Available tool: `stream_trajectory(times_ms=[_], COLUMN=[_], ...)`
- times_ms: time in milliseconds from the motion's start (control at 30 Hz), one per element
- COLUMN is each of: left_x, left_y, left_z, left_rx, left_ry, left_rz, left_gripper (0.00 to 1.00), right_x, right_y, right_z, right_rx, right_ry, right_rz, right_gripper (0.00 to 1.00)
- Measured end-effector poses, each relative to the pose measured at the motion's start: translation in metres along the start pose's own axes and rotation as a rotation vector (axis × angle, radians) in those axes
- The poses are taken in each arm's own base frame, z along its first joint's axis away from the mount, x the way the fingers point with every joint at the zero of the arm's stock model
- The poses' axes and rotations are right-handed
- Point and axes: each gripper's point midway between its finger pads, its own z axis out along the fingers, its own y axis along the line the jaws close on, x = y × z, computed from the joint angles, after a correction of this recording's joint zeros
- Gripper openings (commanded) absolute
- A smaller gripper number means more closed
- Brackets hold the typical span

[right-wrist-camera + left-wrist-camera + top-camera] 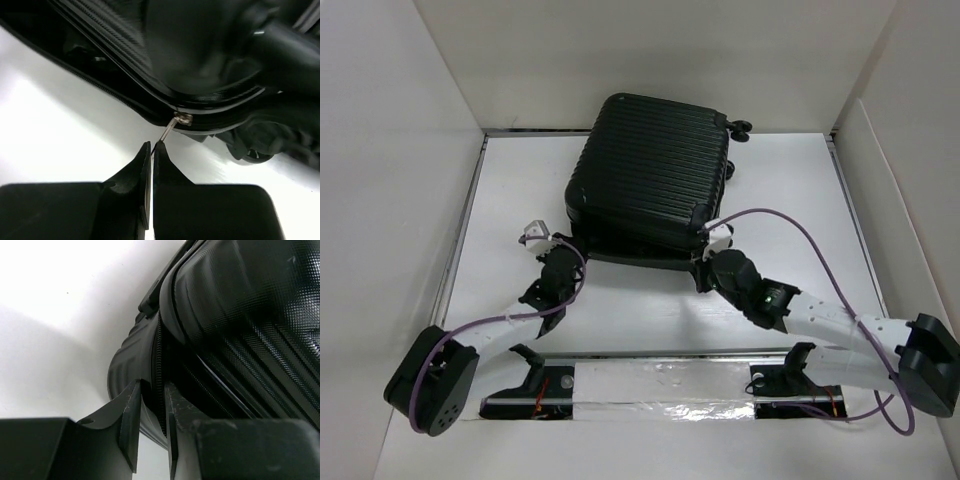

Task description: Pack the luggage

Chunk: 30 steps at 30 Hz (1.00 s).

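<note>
The black ribbed luggage (650, 170) lies flat on the white table, its lid down with a narrow gap along the near edge. My left gripper (560, 250) is at its near left corner; in the left wrist view its jaws (152, 390) stand a narrow gap apart with the zipper rim (159, 365) of the luggage (250, 315) between the tips. My right gripper (706, 258) is at the near right corner. In the right wrist view it (152, 146) is shut on the thin metal zipper pull (172, 127) hanging from the luggage (175, 40).
White walls (410, 150) enclose the table on the left, back and right. The suitcase wheels (740, 128) point to the back right; one wheel (250, 150) shows near the right gripper. A foil-taped strip (660, 395) runs along the near edge between the arm bases.
</note>
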Motion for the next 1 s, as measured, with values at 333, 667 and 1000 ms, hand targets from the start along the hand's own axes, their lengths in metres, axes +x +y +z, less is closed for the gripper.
stream_trajectory(times_ms=[333, 667, 1000], left_x=[0.090, 0.111, 0.087], left_y=[-0.107, -0.125, -0.106], left_z=[-0.049, -0.085, -0.077], left_rx=[0.307, 0.437, 0.425], left_ry=[0.319, 0.498, 0.461], left_rz=[-0.043, -0.053, -0.014], left_gripper=[0.00, 0.00, 0.07], right_x=[0.026, -0.031, -0.013], right_y=[0.121, 0.088, -0.087], right_z=[0.012, -0.024, -0.042], right_rx=[-0.357, -0.280, 0.184], right_ry=[0.108, -0.088, -0.201], right_rz=[-0.073, 0.004, 0.224], right_gripper=[0.00, 0.00, 0.41])
